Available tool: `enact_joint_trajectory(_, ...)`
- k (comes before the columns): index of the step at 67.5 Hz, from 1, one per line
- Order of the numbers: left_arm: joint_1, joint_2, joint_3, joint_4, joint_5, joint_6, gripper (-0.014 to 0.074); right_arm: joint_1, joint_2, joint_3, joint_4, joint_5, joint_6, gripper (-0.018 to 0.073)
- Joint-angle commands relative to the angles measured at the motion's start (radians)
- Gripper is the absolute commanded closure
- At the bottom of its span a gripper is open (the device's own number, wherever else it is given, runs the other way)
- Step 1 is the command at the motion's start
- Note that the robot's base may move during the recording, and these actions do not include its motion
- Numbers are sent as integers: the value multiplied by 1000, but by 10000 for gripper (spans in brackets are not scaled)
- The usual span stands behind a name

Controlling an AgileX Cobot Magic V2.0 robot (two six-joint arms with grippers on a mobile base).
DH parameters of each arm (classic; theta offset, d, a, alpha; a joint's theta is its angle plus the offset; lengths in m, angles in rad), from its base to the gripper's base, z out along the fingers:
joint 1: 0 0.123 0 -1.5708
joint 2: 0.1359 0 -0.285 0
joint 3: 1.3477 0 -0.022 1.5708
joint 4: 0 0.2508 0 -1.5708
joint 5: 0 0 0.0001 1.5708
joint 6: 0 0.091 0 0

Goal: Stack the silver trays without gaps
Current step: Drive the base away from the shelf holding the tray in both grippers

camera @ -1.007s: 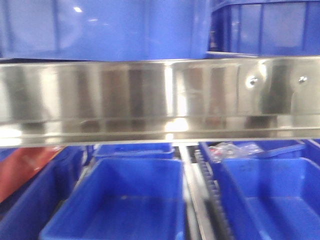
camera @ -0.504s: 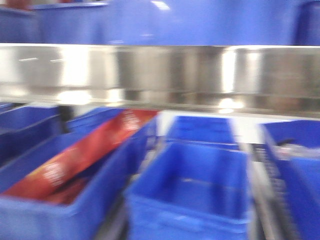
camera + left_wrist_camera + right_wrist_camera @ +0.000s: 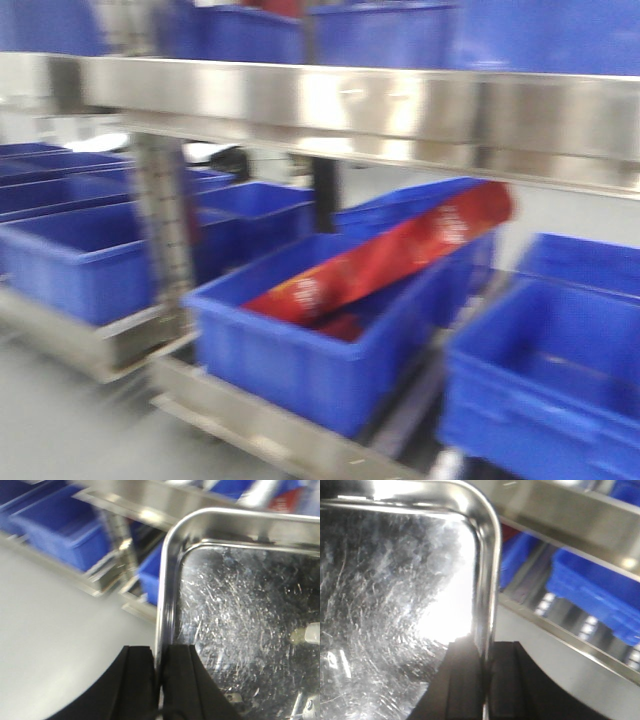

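So our left jaws are pinched tight on the left rim of a silver tray, and our right jaws are clamped the same way on the right rim of a silver tray. We honestly can't tell if it's one tray or two. A scratched-up bottom faces each wrist cam. What we're holding is on our side of the steel shelf rail. Below that rail, a blue bin holds a red packet that leans out over its edge.
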Motion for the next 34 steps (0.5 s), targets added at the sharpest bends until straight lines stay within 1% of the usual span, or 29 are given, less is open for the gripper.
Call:
enact_joint_trajectory(1,-10,-4,-3,32,-21,-3,602,9,-9,-7,1,-45,-11,583)
enact_joint_trajectory(34,-10,-4,-3,32,-21,-3,602,9,-9,-7,1,-45,-11,583)
